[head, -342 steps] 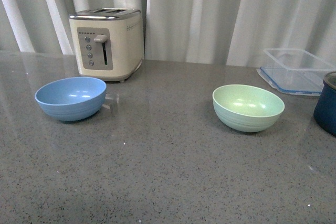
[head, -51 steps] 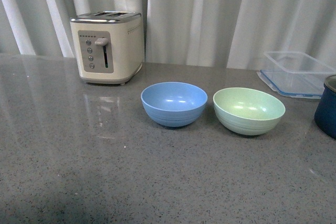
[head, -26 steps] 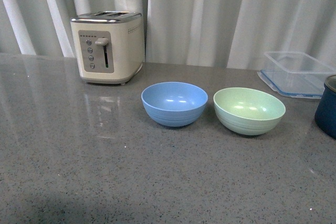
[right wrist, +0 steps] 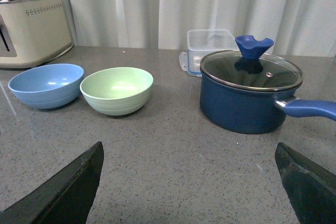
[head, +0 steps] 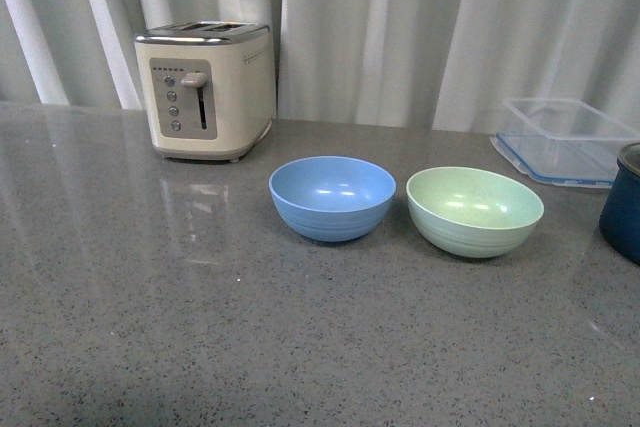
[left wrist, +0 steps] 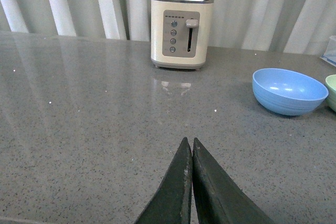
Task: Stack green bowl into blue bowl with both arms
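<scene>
The blue bowl [head: 332,197] and the green bowl [head: 474,210] stand upright side by side on the grey counter, a small gap between them, both empty. Neither arm shows in the front view. In the left wrist view my left gripper [left wrist: 188,141] is shut with nothing in it, low over bare counter, well short of the blue bowl [left wrist: 289,91]; only a sliver of the green bowl [left wrist: 332,91] shows at the frame edge. My right gripper [right wrist: 189,150] is wide open and empty, the green bowl [right wrist: 116,90] and blue bowl [right wrist: 45,85] ahead of it.
A cream toaster [head: 205,88] stands at the back left. A clear container [head: 562,139] sits at the back right. A dark navy pot [right wrist: 251,97] with a glass lid and a handle stands just beside the green bowl, near the right arm.
Since 6.7 s ago the blue bowl has gone from the left of the counter to right beside the green bowl. Over the last second nothing has visibly moved.
</scene>
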Tool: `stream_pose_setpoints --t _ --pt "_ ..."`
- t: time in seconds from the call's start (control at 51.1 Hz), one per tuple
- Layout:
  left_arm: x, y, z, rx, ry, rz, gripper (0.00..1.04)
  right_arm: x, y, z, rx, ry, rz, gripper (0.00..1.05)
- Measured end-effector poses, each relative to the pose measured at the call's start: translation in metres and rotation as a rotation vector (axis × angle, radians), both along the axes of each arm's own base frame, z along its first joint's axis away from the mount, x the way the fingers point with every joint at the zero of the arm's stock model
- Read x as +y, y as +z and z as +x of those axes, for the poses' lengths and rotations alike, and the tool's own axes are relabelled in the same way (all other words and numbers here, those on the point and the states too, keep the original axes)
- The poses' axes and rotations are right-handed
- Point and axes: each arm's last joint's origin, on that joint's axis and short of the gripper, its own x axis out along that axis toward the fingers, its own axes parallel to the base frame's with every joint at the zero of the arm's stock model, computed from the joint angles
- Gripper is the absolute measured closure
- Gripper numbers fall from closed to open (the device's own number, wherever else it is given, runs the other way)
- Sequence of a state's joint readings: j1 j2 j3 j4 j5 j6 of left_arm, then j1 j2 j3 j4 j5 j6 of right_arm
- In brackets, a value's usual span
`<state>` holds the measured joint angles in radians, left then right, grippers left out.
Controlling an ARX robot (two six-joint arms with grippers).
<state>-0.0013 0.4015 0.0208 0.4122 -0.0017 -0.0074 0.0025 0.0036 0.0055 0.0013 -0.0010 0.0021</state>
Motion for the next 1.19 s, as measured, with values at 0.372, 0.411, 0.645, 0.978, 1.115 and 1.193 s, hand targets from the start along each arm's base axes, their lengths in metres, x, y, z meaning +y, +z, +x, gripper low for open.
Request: stream_pose_setpoints --t 0.372,0.411,0.645,0.978,1.115,1.193 --pt "0.000 -0.001 -0.010 0.008 0.000 0.000 1.01 0.000 0.000 0.000 0.000 0.000 0.000 0.10" --pt "0.000 0.000 -0.011 0.006 0.000 0.000 1.01 0.000 0.000 0.000 0.000 0.000 0.000 0.10" --pt "0.000 -0.001 -0.015 0.006 0.000 0.000 1.01 0.000 0.000 0.000 0.000 0.000 0.000 0.10" --pt "0.000 -0.004 -0.027 0.014 0.000 -0.001 1.01 0.000 0.000 0.000 0.000 0.000 0.000 0.10" --pt "0.000 -0.004 -0.027 0.013 0.000 0.000 0.78 0.000 0.000 0.000 0.000 0.000 0.000 0.10" --pt "0.000 -0.004 -0.027 0.014 0.000 0.000 0.66 0.000 0.000 0.000 0.000 0.000 0.000 0.10"
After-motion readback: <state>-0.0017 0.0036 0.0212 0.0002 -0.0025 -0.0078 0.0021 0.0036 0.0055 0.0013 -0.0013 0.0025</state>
